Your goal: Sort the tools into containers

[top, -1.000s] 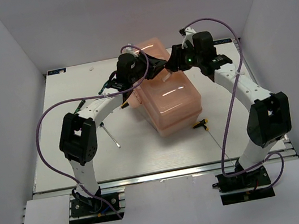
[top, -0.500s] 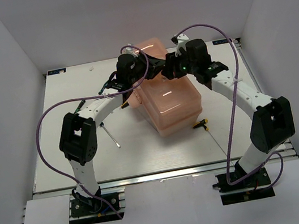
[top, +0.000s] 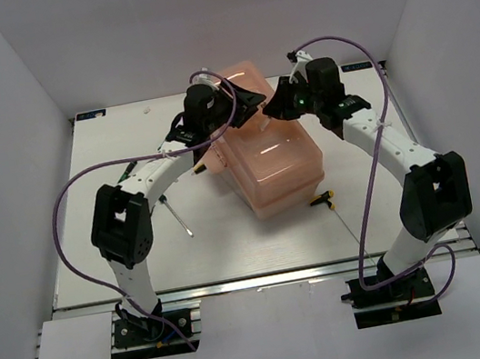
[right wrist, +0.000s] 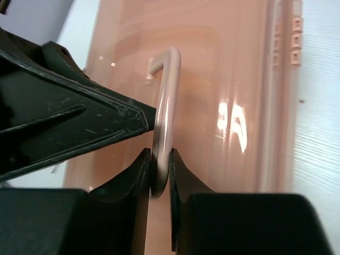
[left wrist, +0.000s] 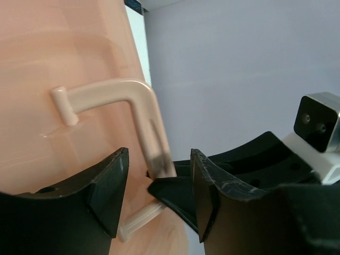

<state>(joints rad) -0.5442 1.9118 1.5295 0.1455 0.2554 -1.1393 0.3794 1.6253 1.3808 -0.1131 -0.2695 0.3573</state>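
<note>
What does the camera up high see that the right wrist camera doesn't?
Only the top camera shows the tools lying beside the box: a yellow-black T-handle key and a thin metal tool. Only the right wrist camera shows, up close, the right gripper with its jaws pinched on the pale handle. Both show the pink toolbox.
</note>
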